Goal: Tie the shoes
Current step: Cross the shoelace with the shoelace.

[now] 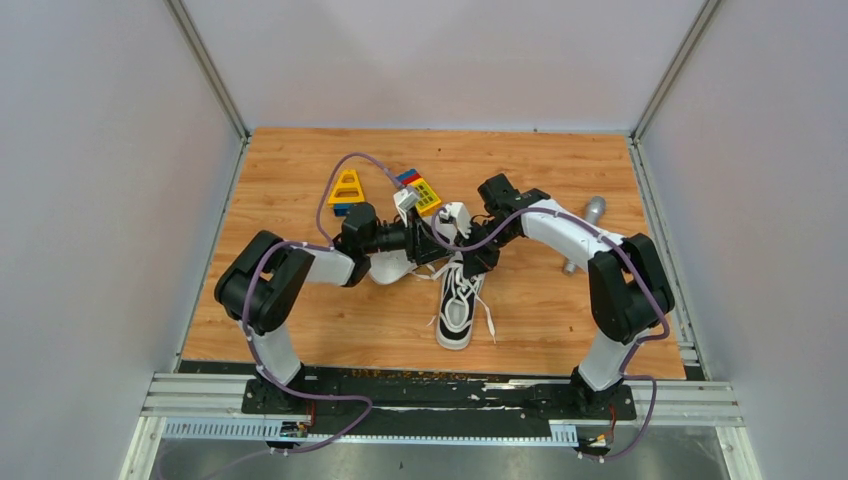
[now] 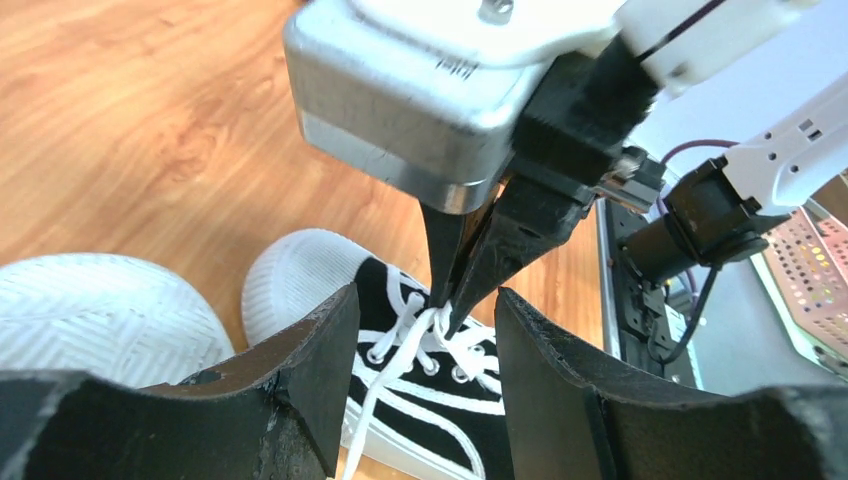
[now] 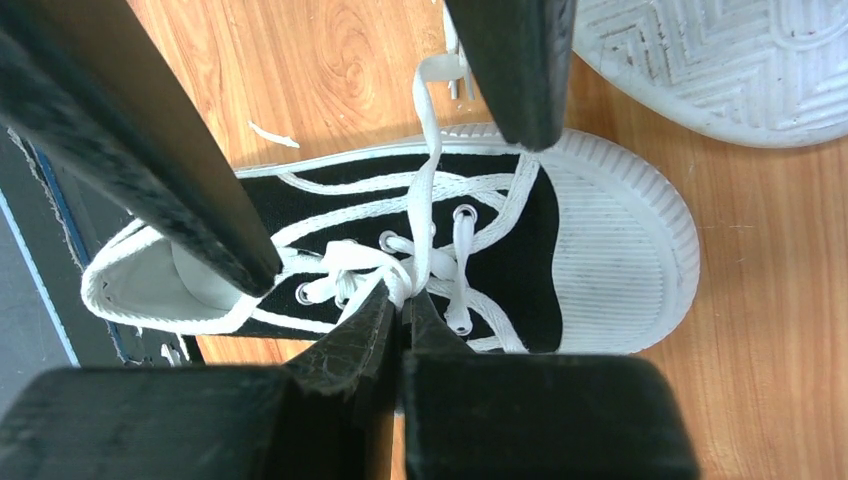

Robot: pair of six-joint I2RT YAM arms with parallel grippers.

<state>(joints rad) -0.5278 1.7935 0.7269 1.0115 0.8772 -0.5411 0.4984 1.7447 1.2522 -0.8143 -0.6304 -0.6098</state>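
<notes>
Right wrist view: right gripper pinches the laces, covering their crossing.

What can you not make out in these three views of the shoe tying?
- Whether the laces are knotted: right wrist view, the right fingers cover the crossing.
- Upper of the second sneaker: top view, the left arm overlaps it; only sole shows.
- Grey cylinder: top view, small, partly behind the right arm.

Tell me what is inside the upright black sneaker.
Through the opening of the sneaker only white lining shows. A finger of the left pincer covers part of it, and the toe end is hidden under canvas and laces.
</notes>
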